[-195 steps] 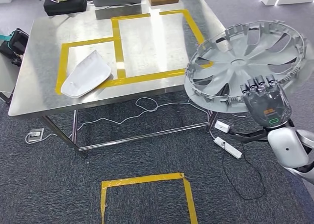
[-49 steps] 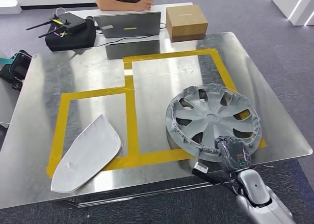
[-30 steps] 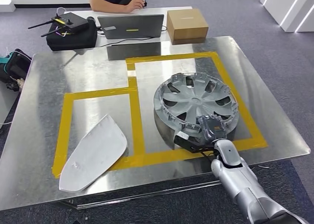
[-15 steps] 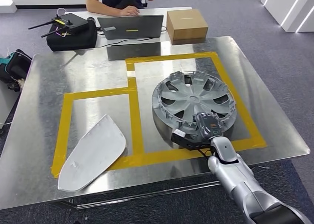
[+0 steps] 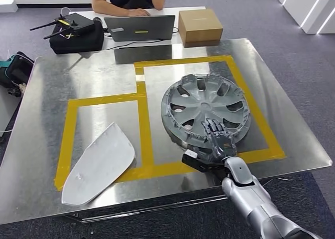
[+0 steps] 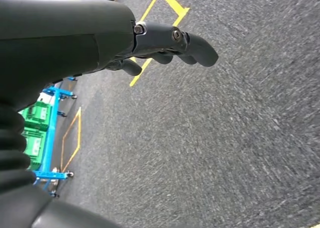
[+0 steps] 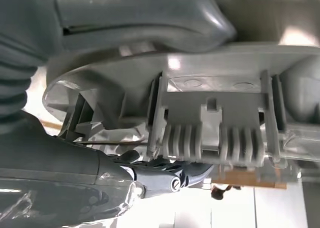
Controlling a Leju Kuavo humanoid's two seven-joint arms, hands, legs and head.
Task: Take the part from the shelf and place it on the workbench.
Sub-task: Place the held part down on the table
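The round grey plastic hubcap (image 5: 205, 110), tilted half a second before, lay flat inside the yellow-taped square right of centre, the right hand (image 5: 216, 140) loosening, fingers spread over its near rim, so placement looked nearly done.

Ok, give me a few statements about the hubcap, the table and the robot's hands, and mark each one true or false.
1. The hubcap lies inside the right-hand yellow tape rectangle on the metal table. True.
2. The right hand is at the hubcap's near rim. True.
3. The white panel sits on top of the hubcap. False: it lies apart, at the table's near left.
4. The left hand holds a part. False: it hangs empty above grey carpet.
5. The cardboard box stands inside the tape. False: it is beyond the table's far edge.
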